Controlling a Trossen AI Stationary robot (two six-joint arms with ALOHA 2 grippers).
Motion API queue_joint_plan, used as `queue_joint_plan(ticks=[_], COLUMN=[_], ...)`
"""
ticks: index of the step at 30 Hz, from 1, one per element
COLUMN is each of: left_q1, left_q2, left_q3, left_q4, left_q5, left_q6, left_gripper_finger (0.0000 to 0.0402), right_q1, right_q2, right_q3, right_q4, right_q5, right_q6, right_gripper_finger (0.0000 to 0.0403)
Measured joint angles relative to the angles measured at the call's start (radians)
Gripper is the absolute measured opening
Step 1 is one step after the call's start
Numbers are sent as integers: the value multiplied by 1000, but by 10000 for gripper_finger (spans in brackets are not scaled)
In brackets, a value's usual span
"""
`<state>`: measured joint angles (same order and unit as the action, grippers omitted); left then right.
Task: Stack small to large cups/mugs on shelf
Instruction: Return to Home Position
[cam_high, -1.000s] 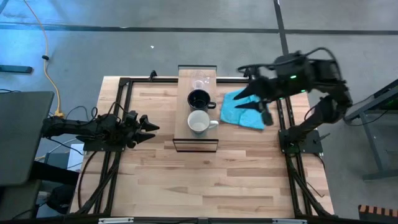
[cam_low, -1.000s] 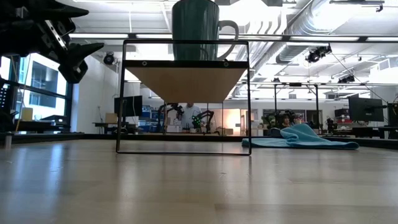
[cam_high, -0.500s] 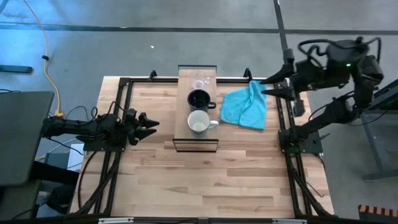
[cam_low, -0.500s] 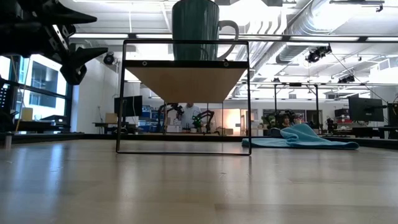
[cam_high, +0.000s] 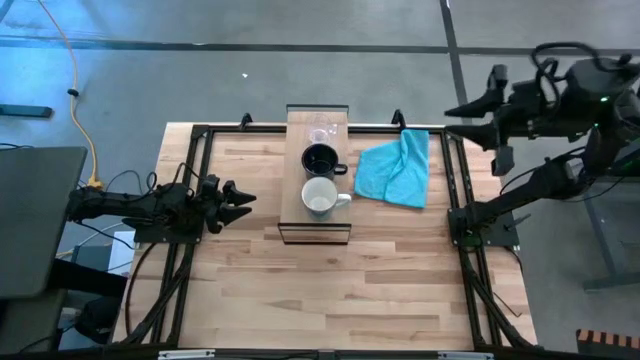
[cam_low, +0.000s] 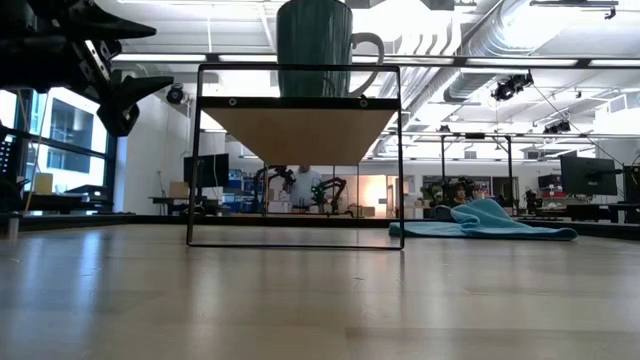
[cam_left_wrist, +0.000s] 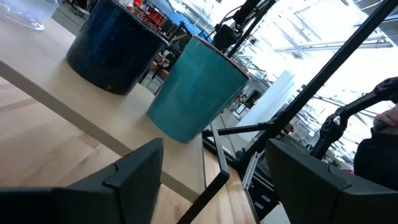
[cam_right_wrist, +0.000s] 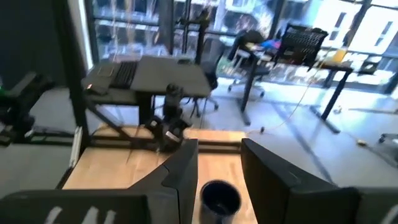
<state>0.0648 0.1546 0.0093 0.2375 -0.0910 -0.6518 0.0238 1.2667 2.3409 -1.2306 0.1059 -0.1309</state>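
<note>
On wood table (cam_high: 300, 290), shelf (cam_high: 316, 226) bearing three cups (cam_high: 320, 159), cloth (cam_high: 395, 170) beside, left end effector (cam_high: 240, 200) and right end effector (cam_high: 468, 126) apart

The wooden table (cam_high: 300, 290) carries the shelf (cam_high: 296, 225) at its rear centre, with a turquoise cloth (cam_high: 398, 170) lying just beside it. The shelf board holds one row: glass cup (cam_high: 320, 132) rearmost, dark mug (cam_high: 320, 159) in the middle, larger mug (cam_high: 319, 196) frontmost.

No legible text or labels anywhere.
</note>
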Motion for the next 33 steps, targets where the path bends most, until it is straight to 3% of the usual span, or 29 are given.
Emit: queue_joint_plan(ticks=[5, 12, 18, 24, 33], left_q1=[0, 0, 0, 0, 0], left_q2=[0, 0, 0, 0, 0], left_q3=[0, 0, 0, 0, 0], left_q4=[0, 0, 0, 0, 0], left_q5=[0, 0, -6, -8, -8], left_q6=[13, 27, 45, 62, 76], left_gripper_finger=[271, 271, 271, 271, 271], right_q1=[0, 0, 0, 0, 0], right_q2=[-88, -266, -407, -525, -619], right_q3=[-138, -521, -819, -1008, -1267], right_q4=[130, 415, 702, 909, 1086], right_q5=[40, 149, 161, 161, 169], right_q6=[-15, -24, -19, 22, 99], right_gripper_finger=[115, 115, 115, 115, 115])
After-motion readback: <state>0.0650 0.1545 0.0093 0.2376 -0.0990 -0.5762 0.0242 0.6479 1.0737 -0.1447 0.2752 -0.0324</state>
